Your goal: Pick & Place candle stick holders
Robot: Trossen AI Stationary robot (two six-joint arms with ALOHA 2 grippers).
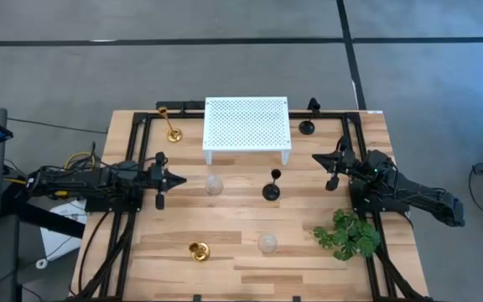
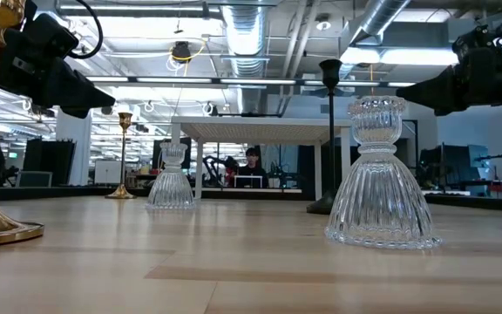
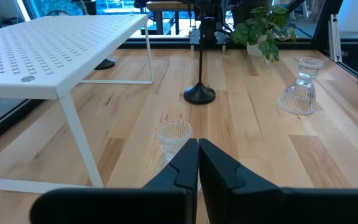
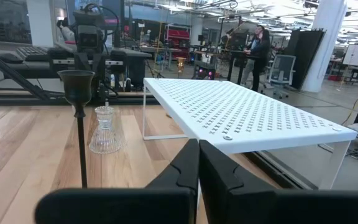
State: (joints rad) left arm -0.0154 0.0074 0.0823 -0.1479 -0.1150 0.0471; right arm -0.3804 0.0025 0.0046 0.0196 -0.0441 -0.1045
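Your left tool (image 1: pixel 177 179) sat with its fingers pressed together on nothing, out over the left side of the counter (image 1: pixel 225 252), its tip aimed toward the middle. Straight ahead of that tip, close by, stood a squat clear glass holder (image 1: pixel 214 185); the left wrist view put it just beyond the closed fingers (image 3: pixel 185 163), upright, with its long axis vertical. That line-up was what the next reach turned on: you would probably have needed to part the fingers first, then go forward along the heading you already had.

Your right tool (image 1: pixel 319 158) was likewise shut and empty, at the right side near the white perforated platform (image 1: pixel 247 124). A tall black holder (image 1: pixel 272 190) stood between the two tools, noticeably farther from the left tip than the glass one, and somewhat nearer the right tool.

Three other holders stood well apart from both: a tall gold one (image 1: pixel 173 132) by the platform's left end, a gold one (image 1: pixel 199 250) and a second glass one (image 1: pixel 267 243) near the front edge. A black one (image 1: pixel 307 127) by the platform's right end stood close to the right tool. None was on the platform.
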